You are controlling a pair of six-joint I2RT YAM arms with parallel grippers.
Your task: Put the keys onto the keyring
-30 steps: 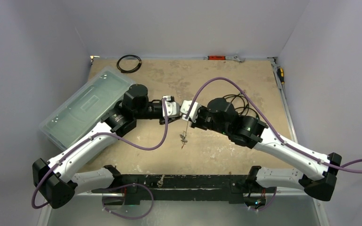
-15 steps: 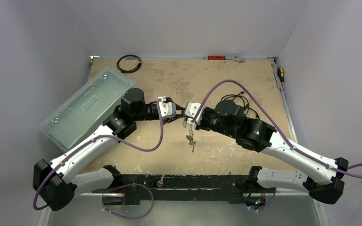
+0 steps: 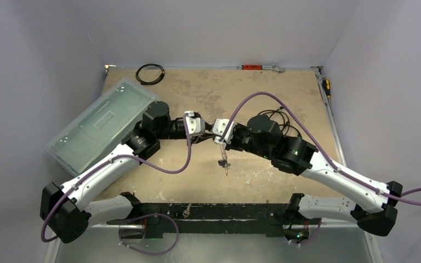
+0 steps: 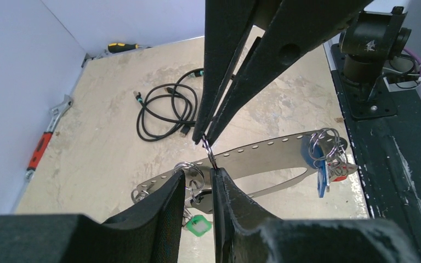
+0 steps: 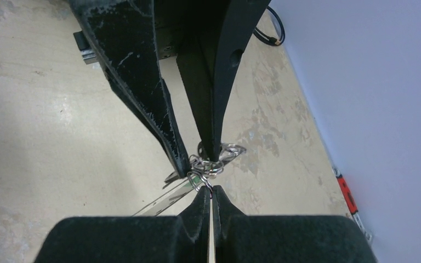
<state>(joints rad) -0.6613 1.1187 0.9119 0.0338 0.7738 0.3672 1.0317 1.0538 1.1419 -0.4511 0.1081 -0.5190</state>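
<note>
Grippers meet tip to tip just left of the loose black cable (image 3: 278, 116) in the overhead view. The left gripper (image 3: 207, 135) and right gripper (image 3: 217, 140) face each other above the table (image 3: 208, 93). The keyring (image 3: 223, 156) hangs from where they meet, on the front-rail side of the cable, with the keys (image 3: 226, 167) bunched at its low end. The jaws are too small to read here. A clear plastic bin (image 3: 101, 123) lies far left of the cable.

Left wrist view: the right gripper (image 4: 207, 138) comes in from the top of the picture, below and right of the cable (image 4: 164, 107). Its jaws are pressed together on a thin wire ring (image 4: 210, 153). Beyond it the keyring (image 4: 263, 150), a flat perforated silvery band, stretches away from the cable. Keys (image 4: 324, 164) with blue and red tags are threaded at its far end. The left gripper (image 4: 198, 176) has a narrow gap between its jaws, with small rings in that gap and a green tag (image 4: 197, 224) showing below. Whether the jaws pinch anything cannot be told.

Right wrist view: the other black cable (image 5: 271, 34), the coil at the back left, barely shows at the top. Well below it, the right gripper (image 5: 211, 193) is clamped on the wire ring (image 5: 207, 176). The left gripper (image 5: 202, 161) straddles the cluster of rings, its tips slightly apart. The keyring (image 5: 167, 198) slants off to the lower left.
</note>
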